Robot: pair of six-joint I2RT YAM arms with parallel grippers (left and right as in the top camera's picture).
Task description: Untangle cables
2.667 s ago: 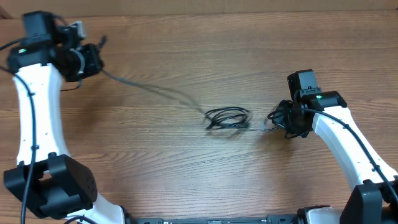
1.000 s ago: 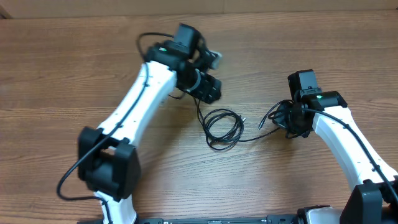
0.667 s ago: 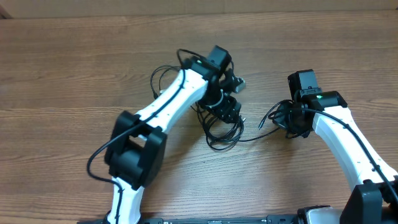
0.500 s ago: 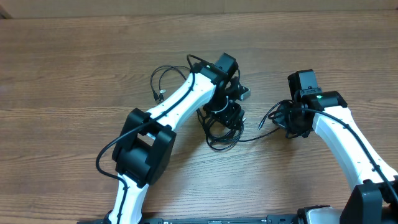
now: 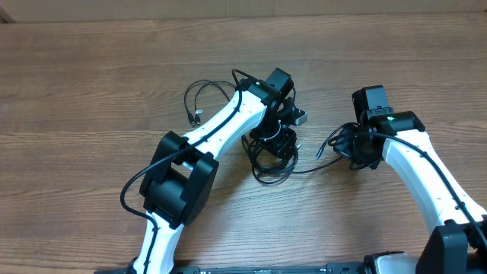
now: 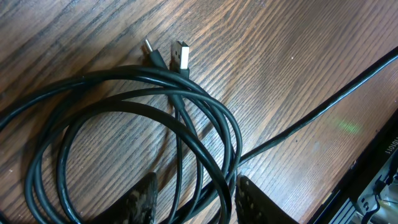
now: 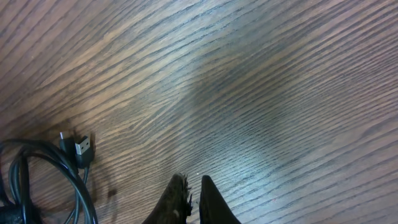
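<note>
From overhead, we see the left pincer (image 5: 280,143) down over the coiled cables (image 5: 268,169) in the middle of the tabletop (image 5: 114,61). The right pincer (image 5: 351,154) sits at the far end of a cord trailing from the coil.

At the left wrist, the fingers (image 6: 144,198) stand apart, straddling coil strands.

At the right wrist, the fingers (image 7: 210,202) are pressed together, and the plug ends lie at lower left.

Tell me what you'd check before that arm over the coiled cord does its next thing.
1. Left gripper over the coil: ok, a finger on either side of its strands.
2. Jaws closed on the cord: not ok, they stand apart.
3. Single strand between the fingers: not ok, at least two.
4. Plug ends free: ok, both lie on the table outside the loops.
5. Right gripper holding a cord: cannot tell; shut, nothing visible between its tips.
</note>
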